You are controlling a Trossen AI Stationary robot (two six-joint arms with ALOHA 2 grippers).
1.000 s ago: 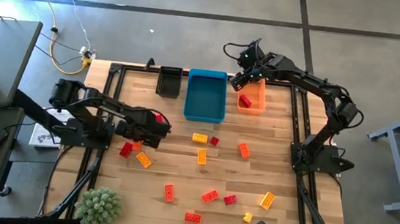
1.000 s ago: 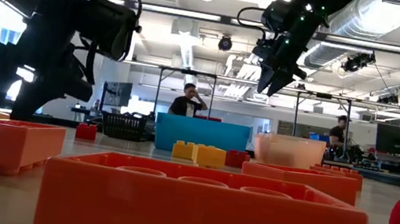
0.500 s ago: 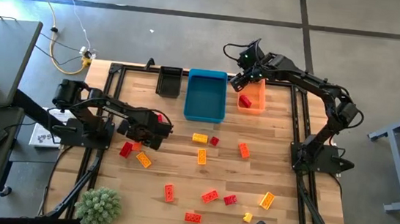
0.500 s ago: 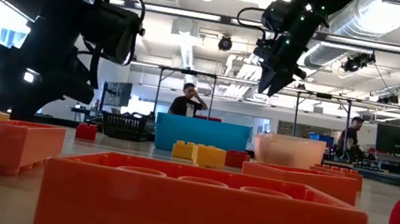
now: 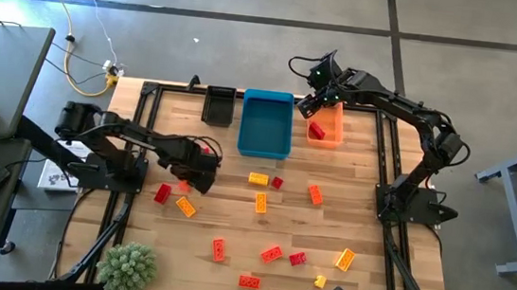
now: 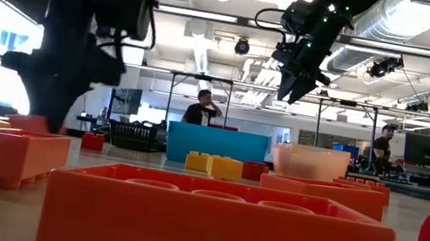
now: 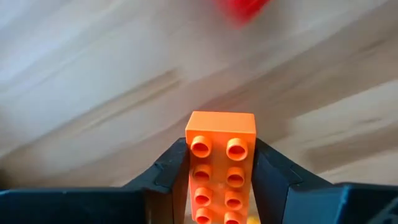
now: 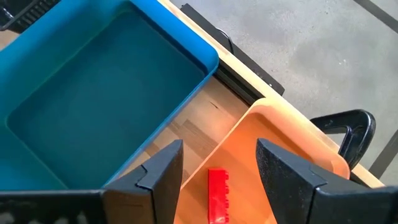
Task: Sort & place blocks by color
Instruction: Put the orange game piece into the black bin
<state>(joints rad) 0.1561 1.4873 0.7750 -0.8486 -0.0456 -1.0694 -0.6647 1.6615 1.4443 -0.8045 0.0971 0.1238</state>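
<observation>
Left gripper (image 7: 221, 171) pinches a glossy orange studded brick (image 7: 221, 162) by its long sides, low over blurred wood-grain table (image 5: 223, 218) at about 9 o'clock; the brick's near end is cut off in the wrist view and the arm partly hides it from above. Right gripper (image 8: 217, 165) hangs at 12 o'clock over the orange bin's left edge, beside the smooth blue bin (image 8: 93, 93), fingers spread and empty, a red brick (image 8: 217, 196) lying in the orange bin. Other red, orange and yellow bricks (image 5: 272, 254) lie scattered from centre to 6 o'clock; no legible writing.
</observation>
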